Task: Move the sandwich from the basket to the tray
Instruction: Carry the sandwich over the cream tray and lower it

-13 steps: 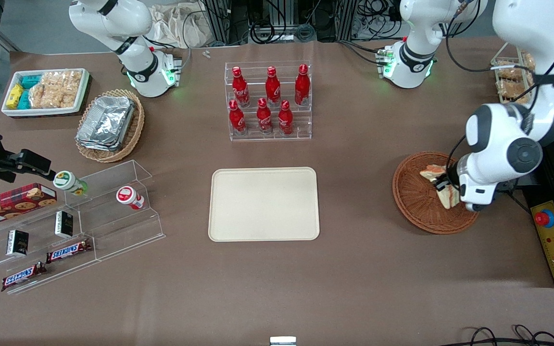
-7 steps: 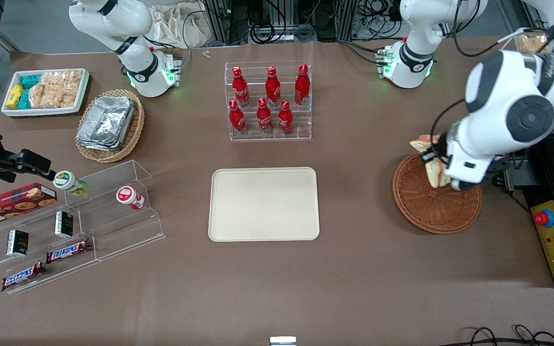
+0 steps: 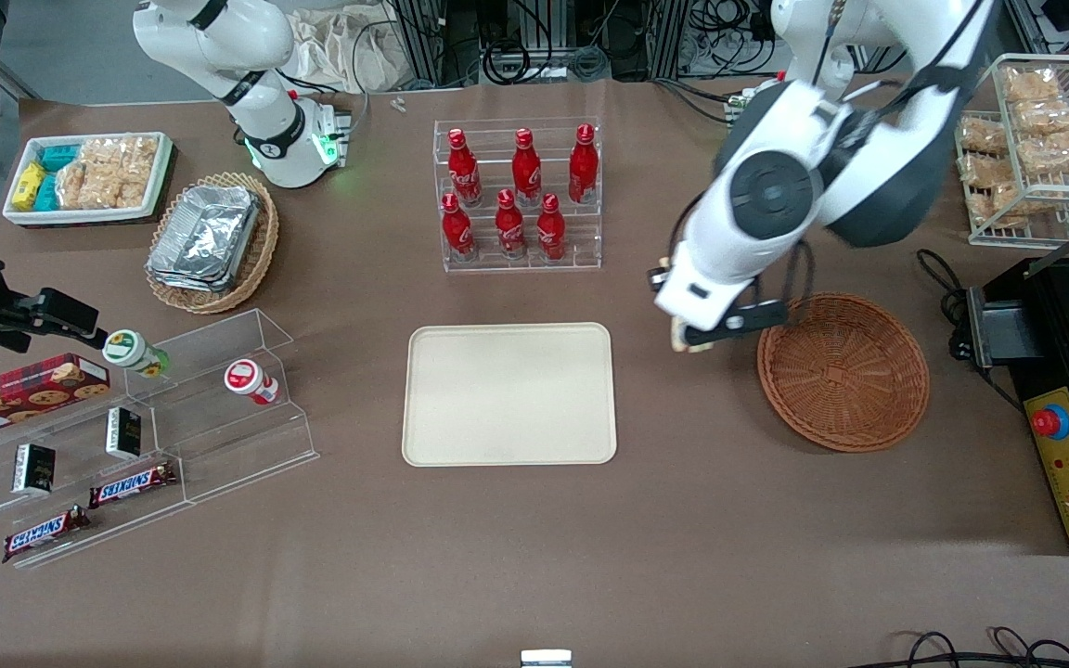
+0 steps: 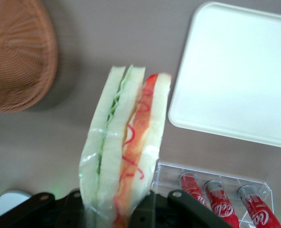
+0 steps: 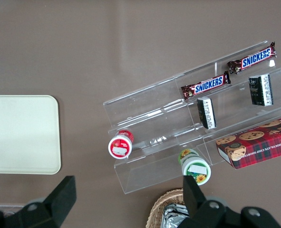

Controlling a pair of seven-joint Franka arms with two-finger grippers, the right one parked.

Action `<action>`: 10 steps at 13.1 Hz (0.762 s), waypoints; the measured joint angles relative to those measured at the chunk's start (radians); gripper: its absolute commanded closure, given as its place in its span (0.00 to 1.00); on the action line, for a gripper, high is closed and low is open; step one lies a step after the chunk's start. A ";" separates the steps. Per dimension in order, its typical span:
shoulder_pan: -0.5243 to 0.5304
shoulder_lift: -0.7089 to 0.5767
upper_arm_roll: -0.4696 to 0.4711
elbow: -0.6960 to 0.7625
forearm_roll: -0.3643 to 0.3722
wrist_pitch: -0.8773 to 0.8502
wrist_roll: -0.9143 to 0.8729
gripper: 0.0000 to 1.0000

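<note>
My left gripper [image 3: 697, 334] is shut on the sandwich [image 4: 126, 142], a wrapped wedge of white bread with green and pink-orange filling. It holds the sandwich in the air above the bare table, between the basket [image 3: 843, 371] and the tray [image 3: 508, 393]. In the front view only a pale edge of the sandwich [image 3: 679, 338] shows under the hand. The round reddish-brown wicker basket is empty and also shows in the left wrist view [image 4: 16, 52]. The cream-beige tray is empty and shows in the left wrist view [image 4: 240, 71] too.
A clear rack of red cola bottles [image 3: 521, 195] stands farther from the front camera than the tray. A tan basket of foil containers [image 3: 210, 241], a white snack tray [image 3: 89, 176] and an acrylic snack shelf [image 3: 126, 436] lie toward the parked arm's end. A wire pastry rack [image 3: 1036, 148] stands at the working arm's end.
The gripper has lifted the sandwich out of the basket and carried it sideways toward the tray. The basket is now empty.
</note>
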 measured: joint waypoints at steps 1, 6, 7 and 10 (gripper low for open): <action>-0.034 0.061 0.000 0.013 0.035 0.063 -0.009 0.99; -0.078 0.301 0.003 0.063 0.078 0.391 -0.026 0.99; -0.081 0.335 0.003 0.073 0.097 0.412 -0.028 0.99; -0.110 0.432 0.003 0.119 0.206 0.425 -0.105 0.96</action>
